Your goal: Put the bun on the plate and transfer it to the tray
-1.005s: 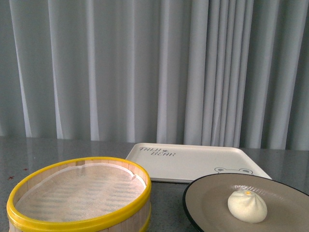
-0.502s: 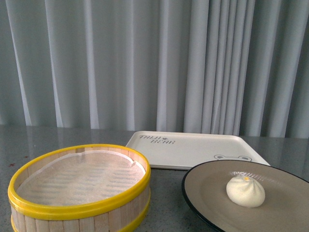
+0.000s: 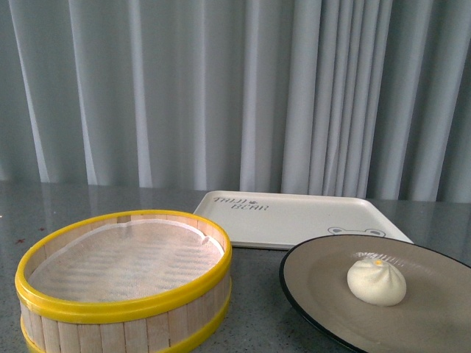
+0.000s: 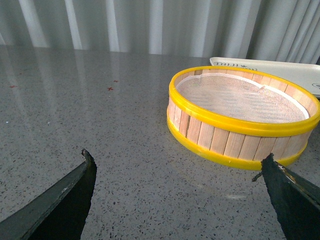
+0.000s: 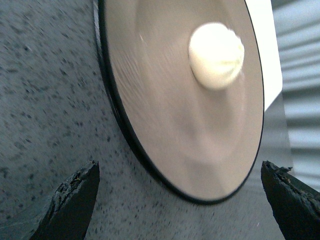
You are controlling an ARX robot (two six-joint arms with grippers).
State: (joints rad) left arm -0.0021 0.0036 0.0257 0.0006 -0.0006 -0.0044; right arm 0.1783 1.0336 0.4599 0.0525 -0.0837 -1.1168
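The bun (image 3: 376, 282) sits on the plate (image 3: 316, 294); the tray (image 3: 294, 220) lies just behind the plate, the steamer basket (image 3: 147, 327) beside it. The left gripper (image 4: 178, 164) and right gripper (image 5: 178, 169) both gape wide, empty.

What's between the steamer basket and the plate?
Only bare grey countertop separates the steamer basket and the plate; front view shows it.

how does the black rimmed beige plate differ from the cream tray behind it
The taupe-beige plate with a black rim is round; the cream-white tray is rectangular with rounded corners. The plate is plain inside; the tray carries dark lettering and a bear face outline. The plate holds the small cream-white pleated bun; the tray's visible surface is bare. Both are shallow and rest on the grey speckled table.
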